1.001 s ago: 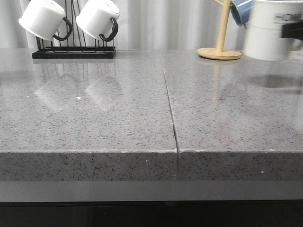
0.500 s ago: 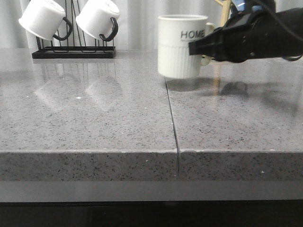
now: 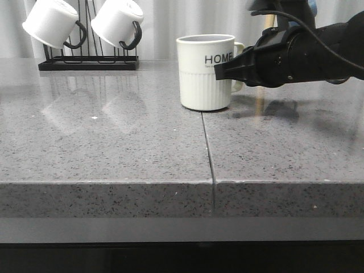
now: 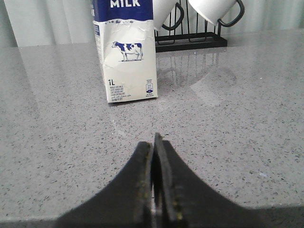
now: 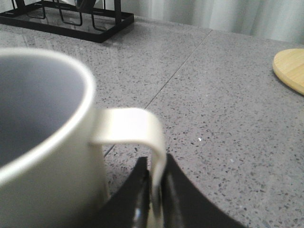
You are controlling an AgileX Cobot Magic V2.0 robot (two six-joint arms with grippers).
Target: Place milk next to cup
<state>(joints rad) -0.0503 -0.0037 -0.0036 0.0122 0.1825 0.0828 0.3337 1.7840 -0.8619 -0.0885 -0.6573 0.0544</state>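
Front view: low, near counter height, facing forward across the grey countertop (image 3: 114, 148) toward the curtain; front edge close, black mug rack (image 3: 88, 60) far back left.

Left wrist view: low over the countertop, looking past closed fingertips (image 4: 155, 156) at the milk carton (image 4: 127, 57), near; same mug rack (image 4: 190, 40) behind it.

Right wrist view: very close to the mug (image 5: 47, 142), its handle (image 5: 137, 137) filling the foreground; rack (image 5: 71, 19) again at the back. All three views share rack and countertop.
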